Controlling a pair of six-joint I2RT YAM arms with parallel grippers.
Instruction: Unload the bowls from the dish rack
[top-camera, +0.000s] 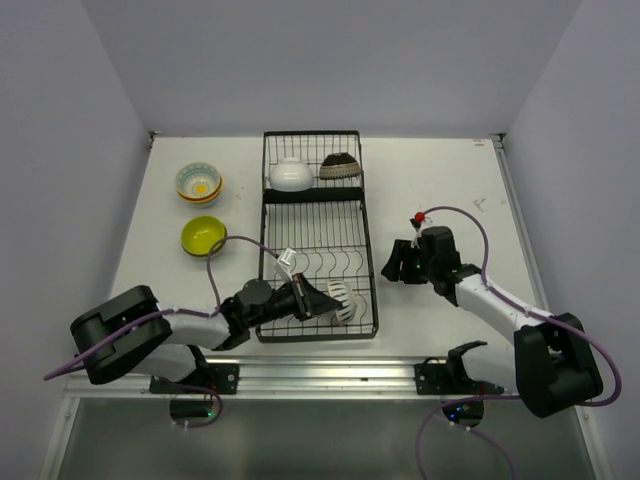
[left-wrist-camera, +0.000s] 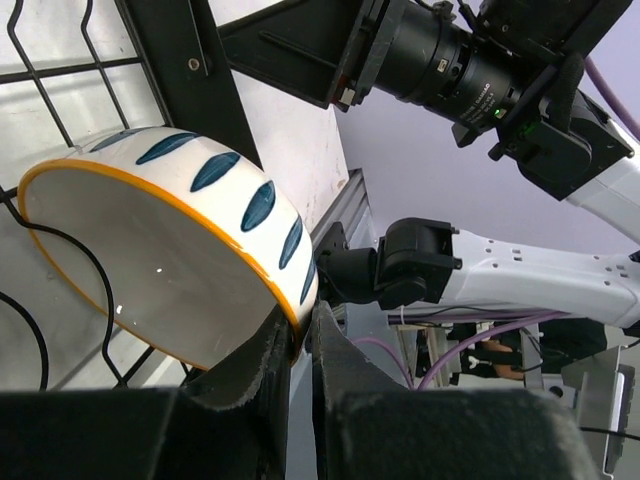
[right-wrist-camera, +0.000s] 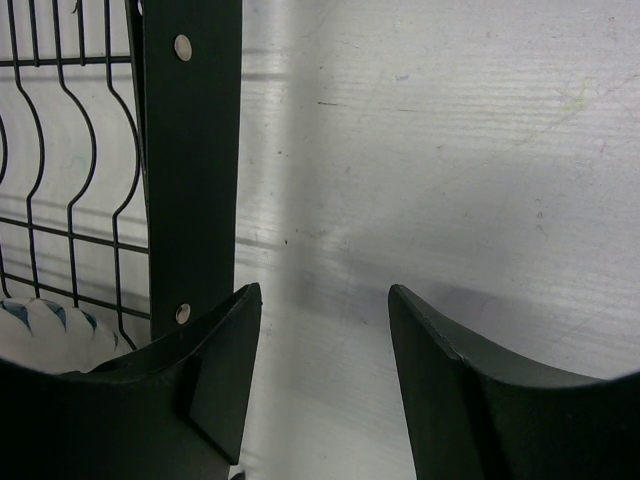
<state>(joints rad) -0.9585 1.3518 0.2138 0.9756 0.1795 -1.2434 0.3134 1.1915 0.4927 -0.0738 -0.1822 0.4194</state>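
The black wire dish rack (top-camera: 312, 262) lies lengthwise in the middle of the table. Its far small section holds a white bowl (top-camera: 290, 174) and a dark brown patterned bowl (top-camera: 340, 165). At the rack's near end a white bowl with dark stripes and an orange rim (top-camera: 346, 301) (left-wrist-camera: 170, 260) stands tilted on edge. My left gripper (top-camera: 327, 301) (left-wrist-camera: 303, 328) is shut on its rim, one finger inside and one outside. My right gripper (top-camera: 393, 268) (right-wrist-camera: 325, 300) hangs open over bare table just right of the rack's side bar (right-wrist-camera: 190, 150), nothing between its fingers.
A stack of bowls (top-camera: 199, 183) and a yellow-green bowl (top-camera: 203, 235) sit on the table left of the rack. In the right wrist view the striped bowl (right-wrist-camera: 40, 325) shows through the wires. White walls bound the table at the back and sides.
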